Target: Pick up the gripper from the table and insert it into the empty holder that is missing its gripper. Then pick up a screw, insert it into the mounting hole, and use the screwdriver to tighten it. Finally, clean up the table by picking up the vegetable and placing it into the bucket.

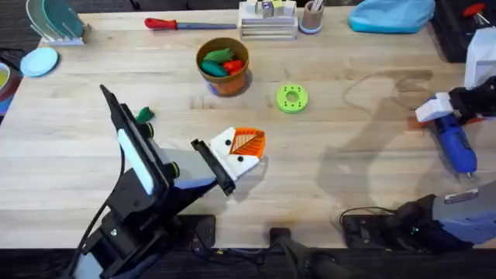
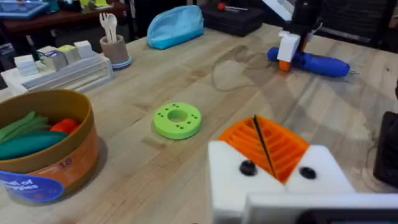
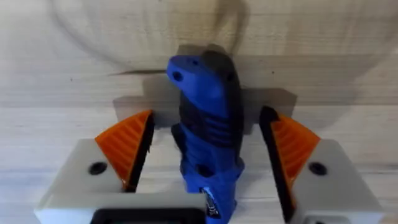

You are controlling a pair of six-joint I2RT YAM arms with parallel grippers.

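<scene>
The left gripper (image 1: pixel 246 145) rests closed and empty at mid-table. The right gripper (image 3: pixel 208 155) straddles the screwdriver (image 3: pixel 208 134), pads spread without contact (positioned for grasping). Farther off, the bucket (image 1: pixel 222 66) holds toy vegetables.

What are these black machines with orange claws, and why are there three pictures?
They are two robot arms at a wooden table. One picture looks down from above. The other two come from small cameras on each arm's wrist. The left claw is shut and holds nothing. The right claw is open, with its orange fingers on either side of a blue electric screwdriver lying on the table. Also on the table are an orange-brown bucket with toy vegetables inside, a green ring disc and one small dark green toy vegetable.
</scene>
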